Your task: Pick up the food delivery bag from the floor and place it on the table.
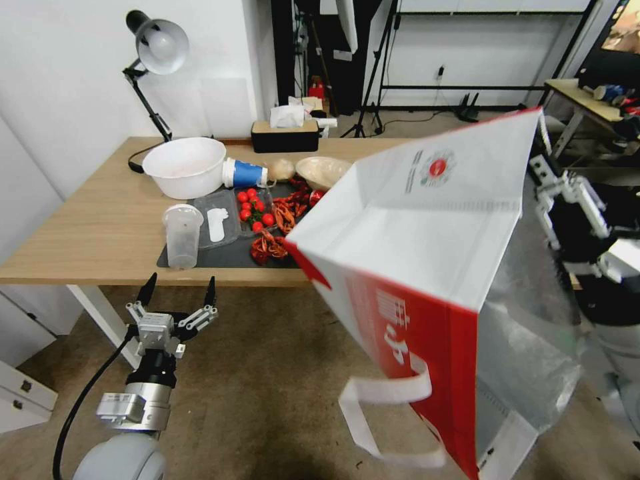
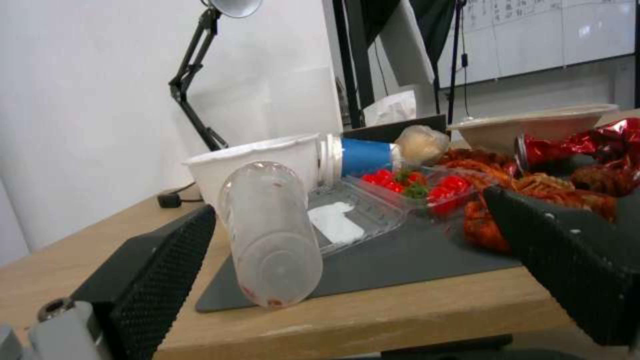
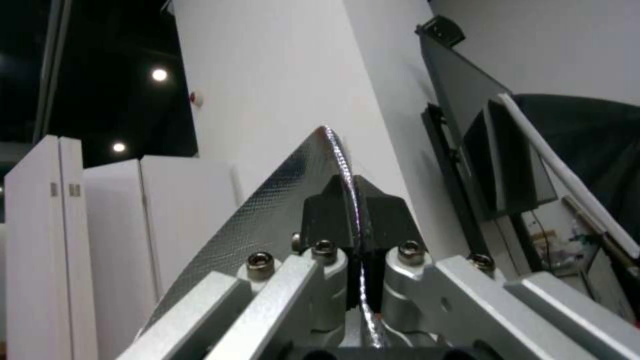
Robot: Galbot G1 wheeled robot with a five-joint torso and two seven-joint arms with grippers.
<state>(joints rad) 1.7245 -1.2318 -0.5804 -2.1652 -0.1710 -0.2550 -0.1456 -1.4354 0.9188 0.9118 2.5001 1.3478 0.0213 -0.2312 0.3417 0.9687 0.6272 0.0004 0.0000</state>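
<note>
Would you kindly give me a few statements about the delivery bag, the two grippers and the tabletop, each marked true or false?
1. The food delivery bag is lifted off the floor, tilted. True.
2. The right gripper is shut on the bag's foil edge. True.
3. The left gripper holds a strap handle. False: it is open and empty, in front of the table edge.
4. The blue paper cup stands upright. False: it lies on its side.
5. A white bowl sits on the table. True.

The tilted food delivery bag hides the bench's right end and runs off the head view's lower edge. It also covers the right pincer's fingertips there.
</note>
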